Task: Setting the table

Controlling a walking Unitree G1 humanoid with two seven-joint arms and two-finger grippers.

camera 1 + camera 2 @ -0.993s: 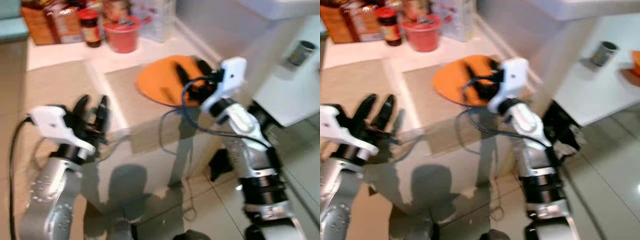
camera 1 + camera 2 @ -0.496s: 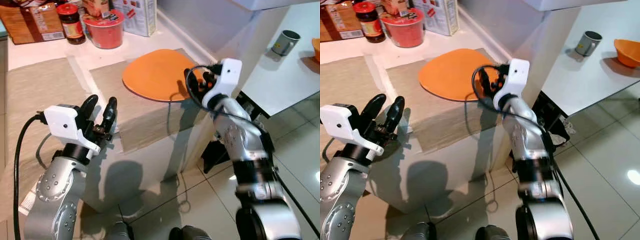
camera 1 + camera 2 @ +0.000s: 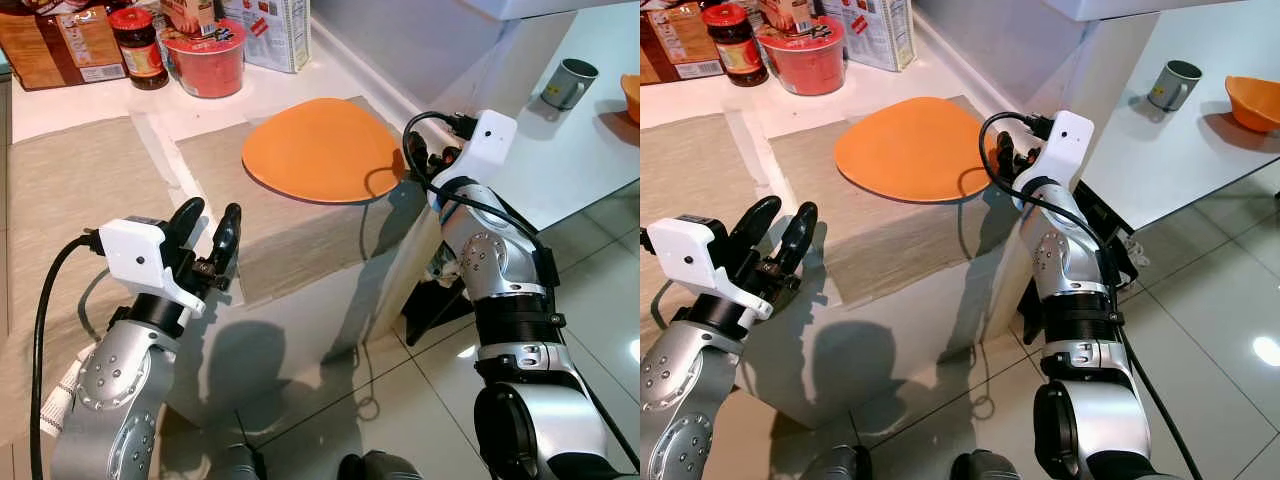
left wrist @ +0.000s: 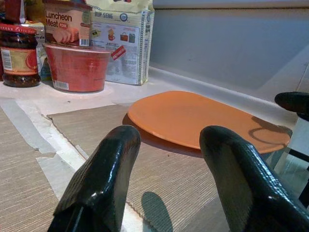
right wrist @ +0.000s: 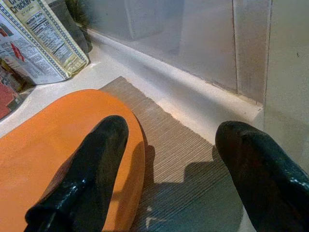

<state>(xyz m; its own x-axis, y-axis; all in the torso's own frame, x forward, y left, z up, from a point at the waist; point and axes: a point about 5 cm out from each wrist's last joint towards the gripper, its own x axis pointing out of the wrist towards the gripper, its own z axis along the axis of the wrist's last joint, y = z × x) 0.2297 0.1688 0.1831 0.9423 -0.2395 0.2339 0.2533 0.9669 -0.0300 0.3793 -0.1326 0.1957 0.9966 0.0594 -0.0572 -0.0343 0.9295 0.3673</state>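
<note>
Upper centre of the frame, an orange plate (image 3: 320, 150) lies on a placemat (image 3: 290, 215) on the surface (image 3: 90, 100); right pincer (image 3: 428, 160) spread at its edge, left pincer (image 3: 207, 240) spread lower left.

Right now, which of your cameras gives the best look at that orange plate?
The left eye view: the whole orange plate lies on its placemat, nothing covering it. The right eye view shows much the same. The left wrist view sees it low and side-on between open fingers; the right wrist view catches one edge, partly behind a finger.
</note>
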